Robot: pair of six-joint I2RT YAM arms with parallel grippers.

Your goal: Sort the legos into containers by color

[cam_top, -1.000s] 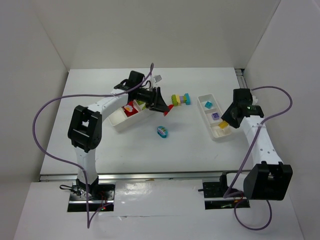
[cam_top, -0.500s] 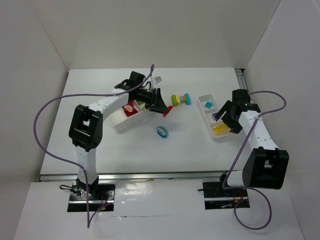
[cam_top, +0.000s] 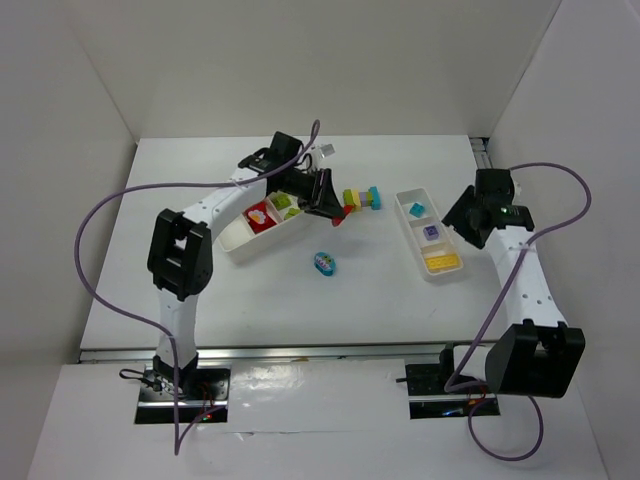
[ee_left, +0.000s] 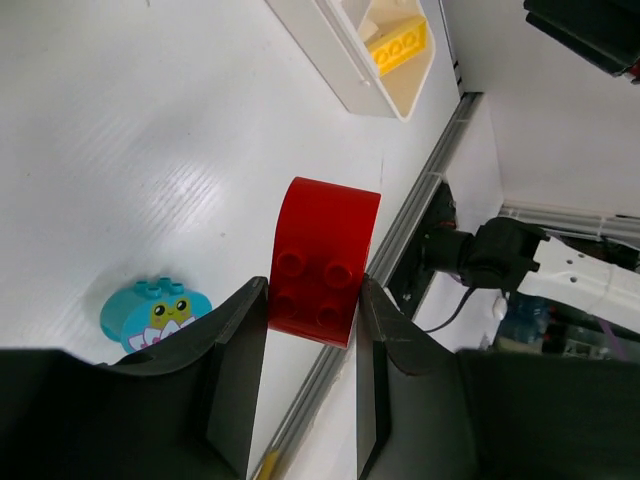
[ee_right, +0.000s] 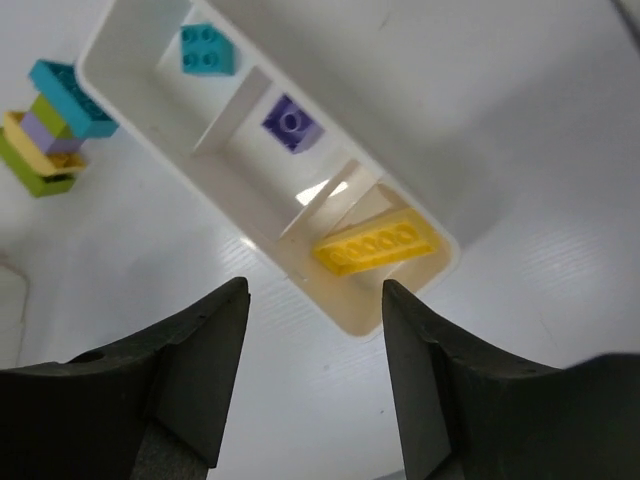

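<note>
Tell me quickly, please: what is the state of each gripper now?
Left gripper: closed, its fingers hold a red brick.
Right gripper: open and empty, above the narrow tray.

The white table under my arms carries four things. Reading from its middle, the wide tray sits askew at ten o'clock and the narrow tray at three. A multicoloured brick stack lies at one, and a cyan rounded brick sits alone, just toward six.
</note>
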